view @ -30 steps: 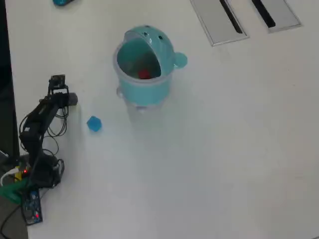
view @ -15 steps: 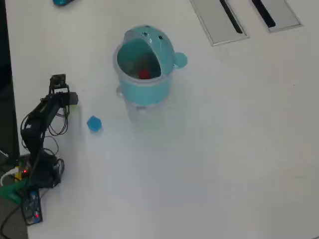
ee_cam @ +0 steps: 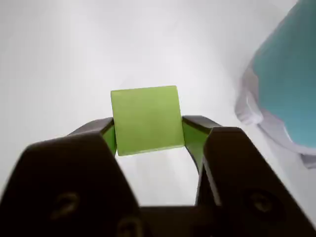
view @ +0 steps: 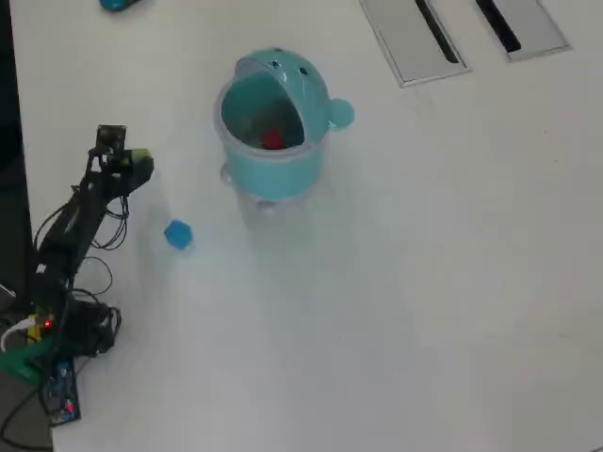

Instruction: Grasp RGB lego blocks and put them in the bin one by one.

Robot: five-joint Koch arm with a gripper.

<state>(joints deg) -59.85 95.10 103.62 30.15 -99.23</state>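
In the wrist view, the gripper (ee_cam: 148,131) filled the lower half of the picture, its 2 black jaws closed on the green cube (ee_cam: 146,119). The cube was a plain yellow-green block with a smooth, matte face and sharp edges, turned nearly square to the camera. The jaws pressed its left and right sides near its lower half, and green light tinted their inner faces. Under it lay the white table (ee_cam: 74,49), with no contact between cube and table to be made out. At the right edge stood the bin (ee_cam: 291,84), a light-blue curved wall over a pale base, only partly in view.

In the overhead view, the arm (view: 71,226) stood at the left edge of the table (view: 424,282), its base among cables and a small board with red lights. The gripper (view: 137,160) showed the green cube (view: 141,157) as a small bright spot at its tip, left of the bin and well apart from it. The blue cube (view: 178,234) lay on the table below and right of the gripper, tilted on a corner. The bin (view: 273,169) stood upright near the top centre, its domed lid with 2 dark dots swung back and a round knob at its right. Inside it lay the red cube (view: 273,140). 2 grey panels (view: 405,38) with black slots sat at the top right, and a teal object (view: 118,4) was cut by the top edge.
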